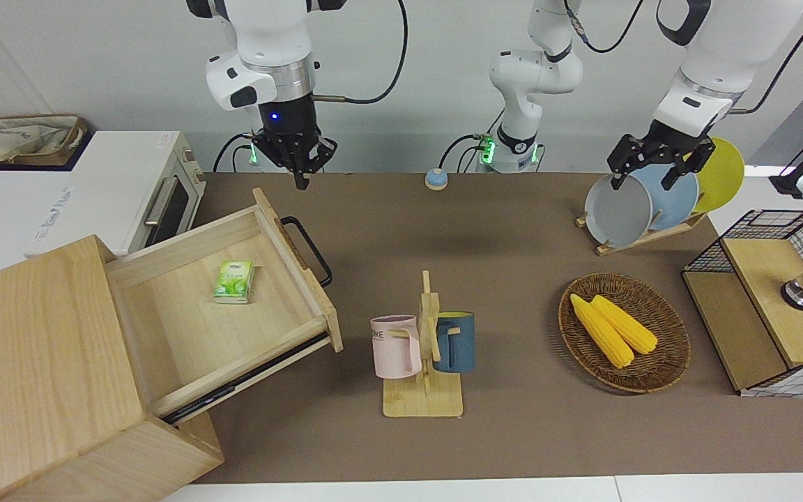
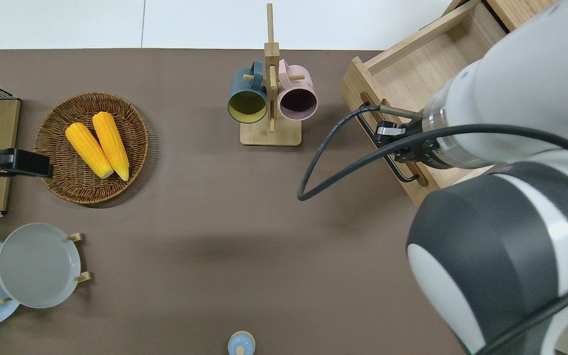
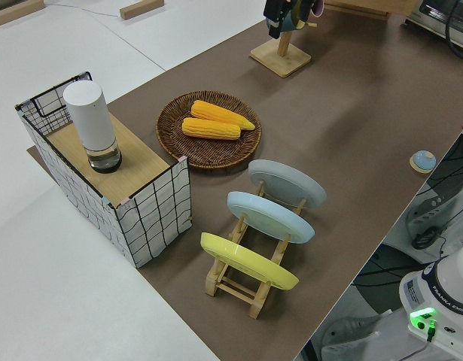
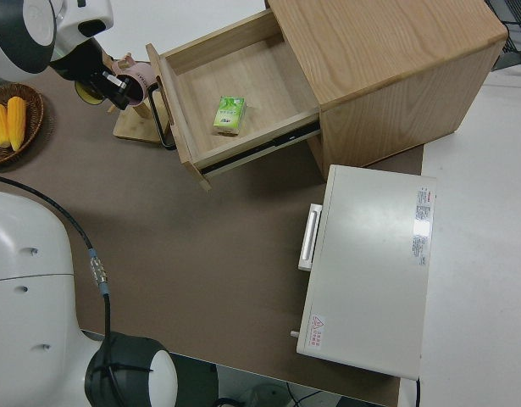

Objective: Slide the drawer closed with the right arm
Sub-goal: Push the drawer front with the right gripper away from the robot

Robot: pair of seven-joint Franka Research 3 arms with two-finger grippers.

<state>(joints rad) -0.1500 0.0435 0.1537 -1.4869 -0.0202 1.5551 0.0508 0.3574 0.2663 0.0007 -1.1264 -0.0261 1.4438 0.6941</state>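
Observation:
The drawer (image 1: 192, 321) stands pulled far out of the light-wood cabinet (image 1: 32, 348) at the right arm's end of the table. Its black bar handle (image 1: 311, 252) faces the table's middle, and a small green packet (image 1: 234, 281) lies in it. The drawer also shows open in the right side view (image 4: 260, 76). My right gripper (image 1: 302, 180) hangs up in the air with its fingers together, holding nothing. In the overhead view the right arm (image 2: 486, 113) is over the drawer's front and handle (image 2: 402, 175). My left gripper (image 1: 645, 180) is parked, open.
A white toaster oven (image 1: 109, 188) stands beside the cabinet, nearer to the robots. A mug rack (image 1: 424, 348) with two mugs stands mid-table. A basket (image 1: 666, 362) of corn, a plate rack (image 1: 642, 233) and a wire-mesh box (image 1: 771, 300) are toward the left arm's end.

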